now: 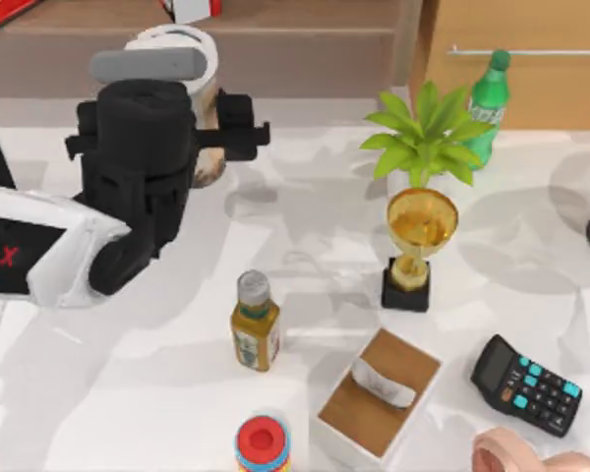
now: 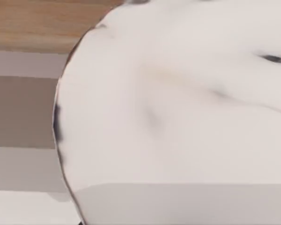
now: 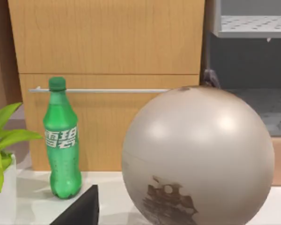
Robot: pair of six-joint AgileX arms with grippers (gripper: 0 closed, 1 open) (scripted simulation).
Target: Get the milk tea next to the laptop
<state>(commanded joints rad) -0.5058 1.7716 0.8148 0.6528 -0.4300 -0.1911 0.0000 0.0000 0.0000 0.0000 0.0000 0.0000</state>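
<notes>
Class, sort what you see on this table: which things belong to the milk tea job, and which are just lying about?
Job: milk tea, at the left claw.

Lying about: amber bottle, trophy, plant, green bottle, calculator, tissue box, globe.

Overhead view; two low wrist close-ups

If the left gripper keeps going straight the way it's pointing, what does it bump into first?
Most likely the milk tea: the left gripper is right at the cup, and the left wrist view looks straight onto its white lid. Whether they already touch is unclear.
</notes>
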